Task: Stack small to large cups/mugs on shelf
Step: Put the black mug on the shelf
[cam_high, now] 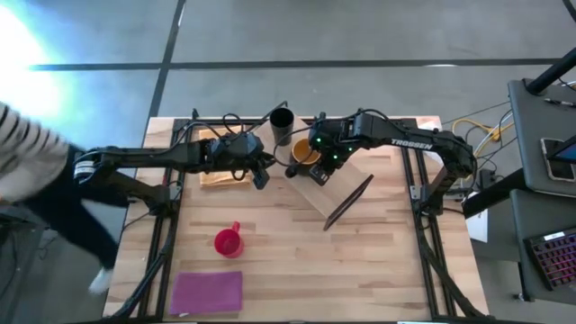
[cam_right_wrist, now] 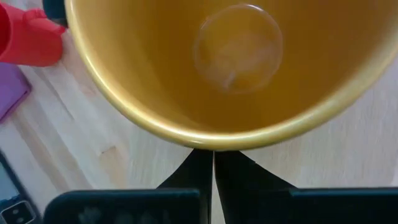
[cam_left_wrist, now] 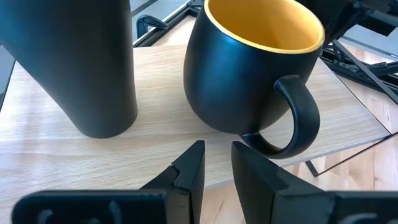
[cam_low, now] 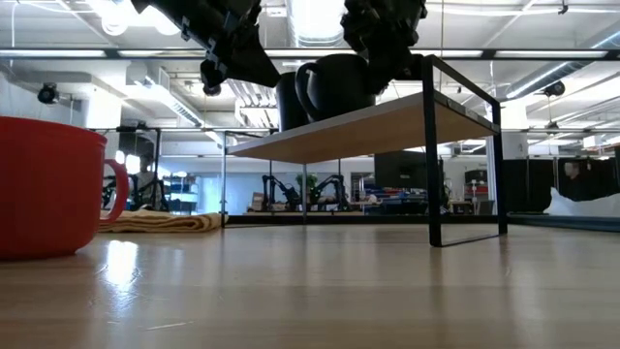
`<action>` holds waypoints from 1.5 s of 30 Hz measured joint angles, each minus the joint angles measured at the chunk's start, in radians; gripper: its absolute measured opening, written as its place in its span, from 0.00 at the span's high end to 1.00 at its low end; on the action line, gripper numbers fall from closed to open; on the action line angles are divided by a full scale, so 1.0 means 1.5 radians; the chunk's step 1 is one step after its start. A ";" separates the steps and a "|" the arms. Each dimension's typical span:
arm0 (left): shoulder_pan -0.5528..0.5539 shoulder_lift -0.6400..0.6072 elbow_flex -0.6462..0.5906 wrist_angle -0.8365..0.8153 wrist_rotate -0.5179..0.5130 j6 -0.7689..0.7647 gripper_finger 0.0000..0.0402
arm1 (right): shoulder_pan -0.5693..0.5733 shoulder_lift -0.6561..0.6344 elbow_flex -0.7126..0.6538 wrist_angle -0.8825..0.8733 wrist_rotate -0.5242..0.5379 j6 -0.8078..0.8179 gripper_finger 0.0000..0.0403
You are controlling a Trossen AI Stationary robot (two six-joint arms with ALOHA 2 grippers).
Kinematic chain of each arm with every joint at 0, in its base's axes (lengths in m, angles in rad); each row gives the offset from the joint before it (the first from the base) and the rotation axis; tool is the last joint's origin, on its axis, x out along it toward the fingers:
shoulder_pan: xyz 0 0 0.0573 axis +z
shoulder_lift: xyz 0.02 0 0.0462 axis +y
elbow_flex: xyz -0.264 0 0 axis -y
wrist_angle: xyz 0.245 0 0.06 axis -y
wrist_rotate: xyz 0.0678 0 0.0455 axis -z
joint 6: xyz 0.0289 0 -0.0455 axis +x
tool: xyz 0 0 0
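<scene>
The light-wood shelf (cam_high: 346,193) stands slantwise at the table's middle. On its far end stand the narrow black cup (cam_high: 281,120) and, beside it, the dark mug with a yellow inside (cam_high: 304,153), both upright on their bases (cam_left_wrist: 249,68). My left gripper (cam_left_wrist: 217,155) hovers just off the shelf's edge, facing the two, slightly open and empty. My right gripper (cam_right_wrist: 213,158) is shut, above the mug, its fingers down beside the mug's rim (cam_right_wrist: 205,140). The red mug (cam_high: 228,240) stands on the table near the front left. My right gripper's shut fingers (cam_right_wrist: 199,171) point down along the outside of the dark mug's wall, just under its rim. The rim hides their tips, so I cannot tell whether they touch the mug. The mug stands upright on the shelf.
An orange-tan cloth (cam_high: 225,177) lies under my left arm. A purple mat (cam_high: 207,292) lies at the table's near left corner. A person in a striped sleeve (cam_high: 18,144) stands beyond the table's left edge. The shelf's near half (cam_high: 355,202) is bare board.
</scene>
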State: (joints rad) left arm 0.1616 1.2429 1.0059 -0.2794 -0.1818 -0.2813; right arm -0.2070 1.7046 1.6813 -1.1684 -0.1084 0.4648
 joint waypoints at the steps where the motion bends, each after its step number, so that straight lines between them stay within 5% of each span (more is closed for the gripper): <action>1: 0.000 0.000 0.000 0.000 0.000 0.000 0.84 | 0.000 0.000 0.000 -0.001 0.012 0.000 0.98; 32: -0.026 -0.015 -0.039 0.037 0.006 -0.017 0.84 | 0.000 -0.011 0.000 -0.020 0.014 -0.008 0.98; 45: -0.022 0.057 -0.035 0.147 -0.005 0.005 0.84 | 0.001 -0.018 0.000 -0.001 0.020 -0.001 0.98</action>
State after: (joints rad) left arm 0.1281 1.3280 0.9535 -0.0585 -0.1894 -0.2737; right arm -0.2050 1.6779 1.6806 -1.1706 -0.0780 0.4641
